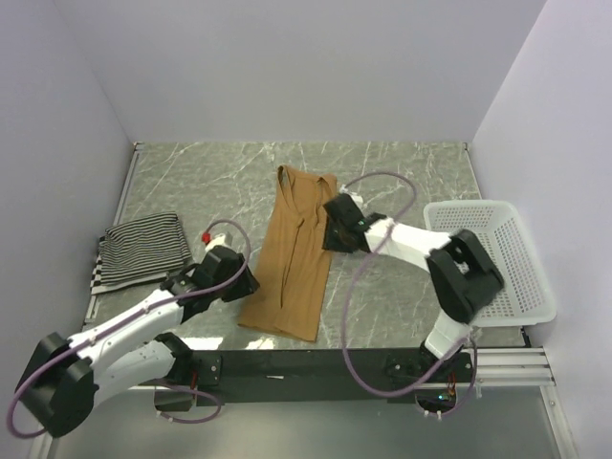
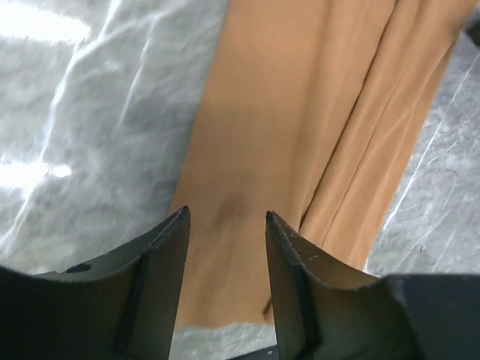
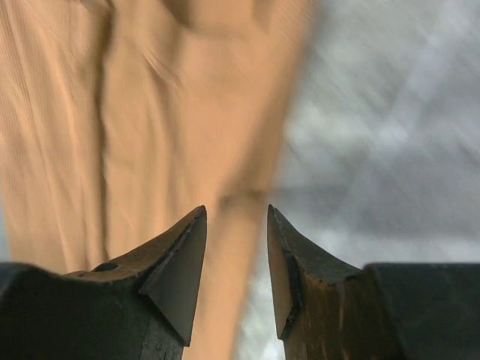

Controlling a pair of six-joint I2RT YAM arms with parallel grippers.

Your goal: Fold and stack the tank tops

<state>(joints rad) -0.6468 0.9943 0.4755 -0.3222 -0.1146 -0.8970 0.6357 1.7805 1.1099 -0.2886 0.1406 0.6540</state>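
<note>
Top external view: the grey marble table [image 1: 402, 172] carries a white mesh basket [image 1: 532, 292] at its right edge. The tan-brown tank top [image 1: 292, 263] lies flat and lengthwise in the middle, folded narrow. The black-and-white striped tank top [image 1: 142, 251] sits folded near the left edge, well apart from it. The left gripper [image 1: 247, 280] hangs at the tan top's lower left edge, jaws apart with only cloth and marble showing below them. The right gripper [image 1: 332, 225] is over the upper right edge, jaws likewise parted and gripping nothing.
</note>
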